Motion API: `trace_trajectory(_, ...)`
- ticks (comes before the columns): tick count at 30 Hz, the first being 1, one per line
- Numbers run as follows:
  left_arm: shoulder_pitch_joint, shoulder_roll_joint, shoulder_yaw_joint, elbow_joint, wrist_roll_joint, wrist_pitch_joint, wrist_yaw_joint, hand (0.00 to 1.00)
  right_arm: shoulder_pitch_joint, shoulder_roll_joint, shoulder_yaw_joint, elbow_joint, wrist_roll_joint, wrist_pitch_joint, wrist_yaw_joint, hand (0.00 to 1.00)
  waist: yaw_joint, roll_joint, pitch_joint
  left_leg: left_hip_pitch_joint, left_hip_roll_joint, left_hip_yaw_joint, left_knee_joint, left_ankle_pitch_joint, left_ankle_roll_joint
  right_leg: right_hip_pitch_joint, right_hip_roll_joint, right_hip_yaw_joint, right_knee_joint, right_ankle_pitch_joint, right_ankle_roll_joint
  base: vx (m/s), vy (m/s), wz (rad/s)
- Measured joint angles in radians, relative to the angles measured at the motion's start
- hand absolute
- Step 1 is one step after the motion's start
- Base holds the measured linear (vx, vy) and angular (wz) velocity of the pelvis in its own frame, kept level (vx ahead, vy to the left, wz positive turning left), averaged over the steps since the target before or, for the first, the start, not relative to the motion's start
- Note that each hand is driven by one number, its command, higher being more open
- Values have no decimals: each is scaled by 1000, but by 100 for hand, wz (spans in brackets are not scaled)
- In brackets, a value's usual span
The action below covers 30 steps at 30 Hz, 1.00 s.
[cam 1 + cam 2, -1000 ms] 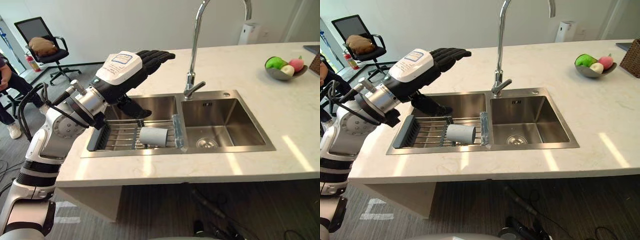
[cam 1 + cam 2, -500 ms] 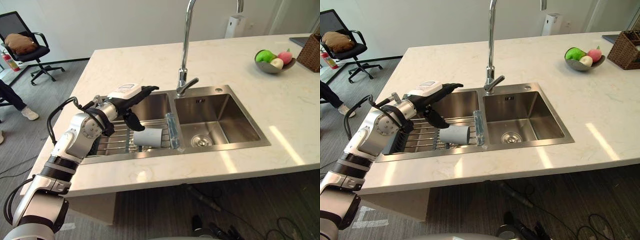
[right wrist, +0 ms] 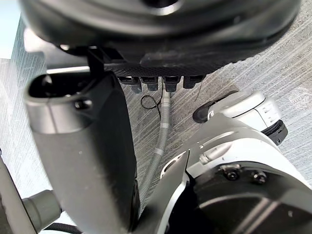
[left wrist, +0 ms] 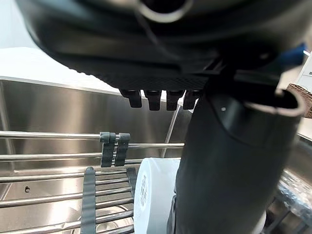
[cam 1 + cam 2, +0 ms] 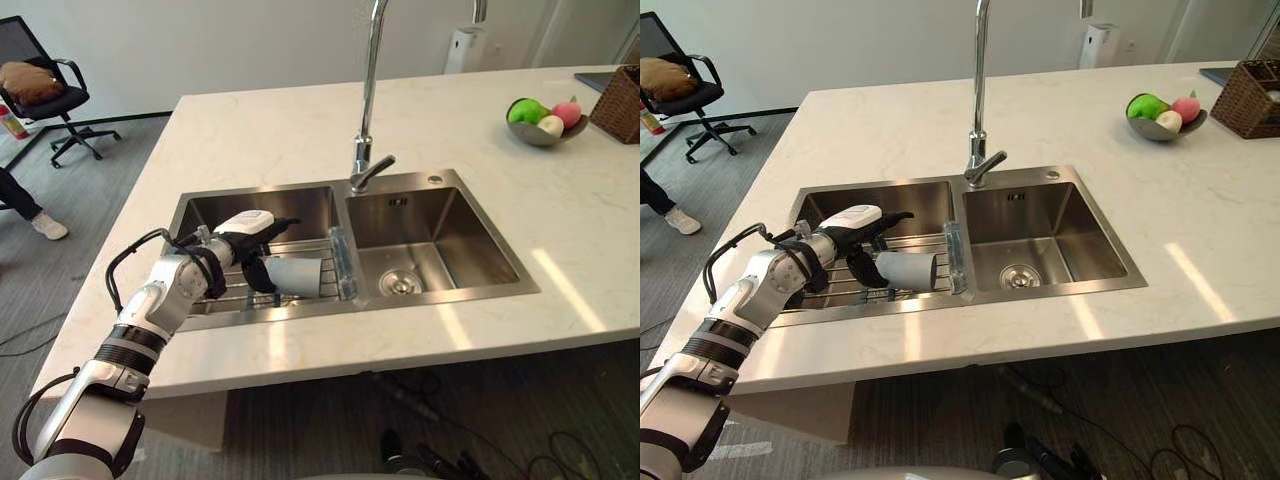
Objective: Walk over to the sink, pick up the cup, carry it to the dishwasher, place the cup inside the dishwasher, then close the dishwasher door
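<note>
My left robot hand (image 5: 250, 226), fingers straight and unclenched, reaches over the cup (image 5: 298, 276) lying sideways on the rack (image 5: 305, 250) in the sink (image 5: 462, 238).

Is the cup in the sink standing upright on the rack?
No, the cup lies on its side on the wire rack in the left basin.
</note>
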<state>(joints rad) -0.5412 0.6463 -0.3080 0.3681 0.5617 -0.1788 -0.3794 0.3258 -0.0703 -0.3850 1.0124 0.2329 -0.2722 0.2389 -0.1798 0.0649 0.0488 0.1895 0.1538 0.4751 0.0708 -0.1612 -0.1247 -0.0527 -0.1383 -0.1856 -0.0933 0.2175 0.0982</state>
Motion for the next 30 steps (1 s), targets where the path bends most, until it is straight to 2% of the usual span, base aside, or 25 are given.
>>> trace_trajectory(10, 56, -67, -28, 0, 58, -15, 32, 100, -2, -2, -1, -4, 0, 2, -1, 100, -1, 9, 14, 5, 0, 0, 5, -3, 1, 6, -1, -4, 0, -3, -3, -59, -41, -1)
trace_trajectory(16, 56, -69, -61, 1, 110, -47, 50, 100, -5, -10, 0, -6, -2, 5, -1, 100, -2, 19, 20, 5, 7, 2, 2, -5, -2, 5, 6, -6, 0, -5, -4, -22, -36, 0)
trace_trajectory(17, 56, -70, -69, 0, 123, -55, 59, 0, -6, -10, 0, -6, -2, 7, -1, 100, -2, 19, 20, 5, 6, 2, 1, -5, -3, 5, 6, -7, 0, -5, -4, 0, 0, 0)
trace_trajectory(23, 44, -77, -121, 42, 182, -46, 84, 0, -20, -19, 4, -3, -28, 21, -2, 100, -9, 20, 20, 10, 5, 3, 0, -8, -5, 8, 6, -7, 0, -6, -3, -41, -32, -1)
trace_trajectory(26, 27, -122, -121, 102, 217, -14, 120, 0, -25, -32, 19, -1, -31, 32, -2, 100, -11, 19, 21, 17, 8, 2, 1, -10, -7, 18, 8, -7, 0, -12, -1, -40, -32, 1)
trace_trajectory(30, 11, -146, -124, 177, 281, -13, 185, 0, -40, -56, 46, 6, -40, 40, -3, 100, -13, 22, 18, 19, 10, 2, 1, -11, -9, 20, 9, -6, 0, -13, -1, -44, -36, 0)
